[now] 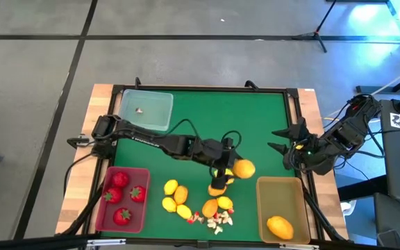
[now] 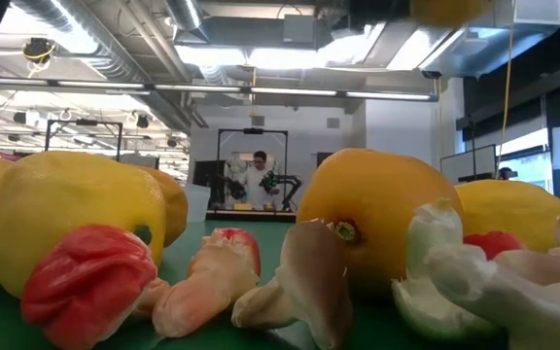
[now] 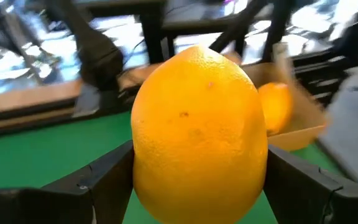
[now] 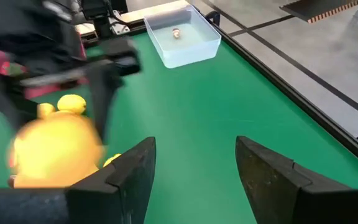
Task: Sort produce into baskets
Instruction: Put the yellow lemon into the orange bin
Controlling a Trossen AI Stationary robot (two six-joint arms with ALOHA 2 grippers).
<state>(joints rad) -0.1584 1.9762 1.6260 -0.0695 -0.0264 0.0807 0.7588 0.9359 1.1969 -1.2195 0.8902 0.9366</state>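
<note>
My left gripper (image 1: 236, 167) reaches over the middle of the green mat and is shut on an orange lemon-like fruit (image 3: 199, 130). The tan basket (image 1: 282, 191) at the near right holds one orange fruit (image 1: 279, 226). Four strawberries (image 1: 120, 179) lie in the red basket (image 1: 103, 212) at the near left. The clear basket (image 1: 146, 109) stands at the far left with a tiny bit inside. Loose yellow and orange fruits (image 1: 176, 194) and small white-and-red bits (image 1: 215, 221) rest on the mat near the front edge. My right gripper (image 4: 194, 162) hangs open over the table's right edge. My left gripper pinches the orange fruit by its two opposite sides (image 3: 143, 168) between the two fingers (image 3: 98, 183). The fingers come from the table's left and slant a little downward. The fruit stands upright between them and is lifted clear of the mat.
The loose fruits fill the low view up close (image 2: 377, 219). Bare green mat (image 1: 255, 114) lies open across the far and right part of the table. A black frame (image 1: 294, 111) edges the mat.
</note>
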